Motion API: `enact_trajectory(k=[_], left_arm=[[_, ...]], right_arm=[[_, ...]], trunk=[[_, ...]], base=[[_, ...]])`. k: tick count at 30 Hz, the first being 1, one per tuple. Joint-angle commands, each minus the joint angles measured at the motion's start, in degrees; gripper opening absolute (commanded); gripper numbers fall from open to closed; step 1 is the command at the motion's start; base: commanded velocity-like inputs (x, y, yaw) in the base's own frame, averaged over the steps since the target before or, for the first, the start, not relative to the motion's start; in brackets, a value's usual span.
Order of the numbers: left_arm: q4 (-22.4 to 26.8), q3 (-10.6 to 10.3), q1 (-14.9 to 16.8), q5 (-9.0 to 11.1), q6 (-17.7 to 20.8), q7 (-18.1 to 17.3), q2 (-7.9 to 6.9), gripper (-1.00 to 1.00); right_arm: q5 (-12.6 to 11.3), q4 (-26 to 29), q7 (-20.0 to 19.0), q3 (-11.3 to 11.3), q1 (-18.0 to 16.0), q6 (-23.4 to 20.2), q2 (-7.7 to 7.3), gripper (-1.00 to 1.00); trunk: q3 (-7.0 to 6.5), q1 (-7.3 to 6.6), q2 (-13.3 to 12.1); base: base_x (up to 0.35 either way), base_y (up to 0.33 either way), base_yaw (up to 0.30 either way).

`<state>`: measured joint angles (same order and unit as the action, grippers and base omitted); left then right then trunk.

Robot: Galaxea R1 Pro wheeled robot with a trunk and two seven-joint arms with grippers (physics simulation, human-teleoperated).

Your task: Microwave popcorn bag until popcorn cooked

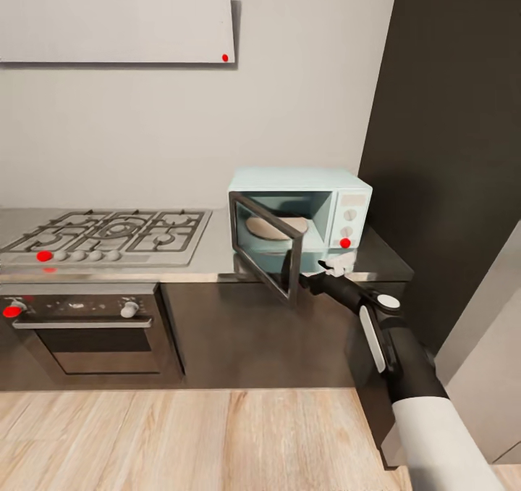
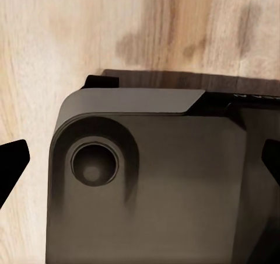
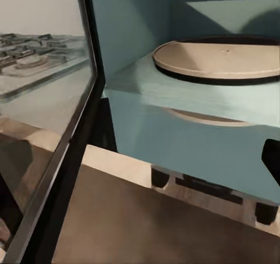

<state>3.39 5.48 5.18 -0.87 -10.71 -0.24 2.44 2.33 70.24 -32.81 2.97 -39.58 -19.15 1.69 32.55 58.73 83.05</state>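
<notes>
The hob (image 1: 108, 236) lies far to the left of the right pincer (image 1: 323, 271), set into the grey surface (image 1: 217, 256), with the oven (image 1: 87, 328) below it and the white hood (image 1: 116, 14) high on the wall above. Nearer, just left of the pincer, the microwave (image 1: 300, 212) door (image 1: 265, 253) stands swung wide open, its free edge almost at the pincer's tip; whether they touch cannot be told. The microwave itself sits on the surface right behind the pincer, against the pale wall, its red light (image 1: 345, 242) just above and beyond the pincer.

In the right wrist view the round turntable (image 3: 219, 59) lies bare inside the mint cavity ahead of the pincer, and the glass door (image 3: 49, 112) stands to one side with the hob showing through it. One dark fingertip (image 3: 272, 159) peeks in at the frame's edge; how wide the right pincer stands cannot be told.

In the left wrist view two dark fingertips (image 2: 13, 166) sit at opposite edges, so the left pincer (image 2: 143, 167) is spread wide with nothing between them, hanging over the robot's dark base (image 2: 151, 182) and the wood floor (image 2: 52, 36).
</notes>
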Motion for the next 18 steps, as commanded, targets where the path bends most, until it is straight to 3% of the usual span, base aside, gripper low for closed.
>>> enact_trajectory(k=[1, 7, 11, 15, 18], left_arm=[[-0.05, 0.39, 0.02, -0.14, -0.19, -0.04, 0.02, 1.00], [-0.05, 0.32, 0.05, -0.18, -0.19, -0.04, 0.11, 1.00], [-0.05, 0.32, 0.05, -0.19, -0.19, -0.03, 0.11, 1.00], [-0.05, 0.32, 0.05, -0.19, -0.19, -0.02, 0.11, 1.00], [-0.05, 0.28, 0.08, -0.19, -0.19, -0.02, 0.18, 1.00]], right_arm=[[0.19, 0.07, -0.49, 0.20, -0.02, -0.32, 0.38, 1.00], [0.44, 0.01, -0.64, -0.16, 0.05, 0.13, 2.71, 1.00], [0.35, -0.02, -0.03, -4.79, 0.17, 0.24, 3.40, 1.00], [0.23, -0.02, 0.09, -5.65, 0.22, 0.25, 4.03, 1.00], [0.56, -0.07, 0.11, -5.98, 0.37, 0.25, 5.62, 1.00]], trunk=[[0.06, 0.00, 0.03], [0.06, 0.00, 0.03], [0.06, 0.00, 0.03], [0.06, 0.00, 0.03], [0.06, 0.00, 0.03]], base=[[-0.003, 0.002, 0.000], [0.000, 0.000, 0.000], [0.000, 0.000, 0.000], [0.000, 0.000, 0.000], [0.000, 0.000, 0.000]])
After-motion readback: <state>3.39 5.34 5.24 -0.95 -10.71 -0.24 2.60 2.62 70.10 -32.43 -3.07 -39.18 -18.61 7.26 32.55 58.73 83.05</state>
